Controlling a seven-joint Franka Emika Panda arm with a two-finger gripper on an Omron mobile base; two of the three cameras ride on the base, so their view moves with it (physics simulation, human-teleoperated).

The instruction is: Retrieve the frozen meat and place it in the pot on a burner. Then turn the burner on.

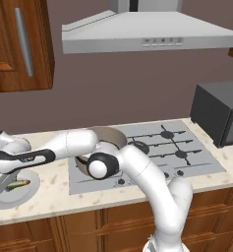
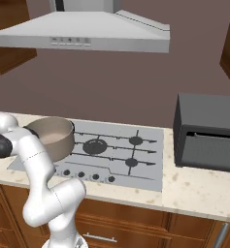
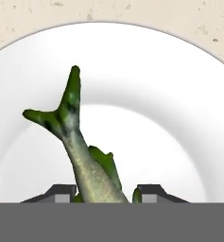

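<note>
While the gripper (image 3: 104, 196) is reaching down over the plate (image 3: 179, 94), its two dark fingertips (image 3: 61, 193) are flanking the body of the frozen meat (image 3: 80, 156), a slender green-silver fish; whether they are pressing on it cannot be told. From the left base view, the fish (image 1: 17, 185) is lying on the round plate (image 1: 24, 194) on the speckled beige countertop (image 1: 54, 189), left of the cooktop (image 1: 187, 157). Behind the arm, the pot (image 2: 51, 133) is sitting on a near-left burner, well apart from the fish. A steel range hood (image 2: 87, 31) is hanging above, a dark microwave (image 2: 206, 133) is standing to the right, and a handle of the pot is showing clear of the arm.
</note>
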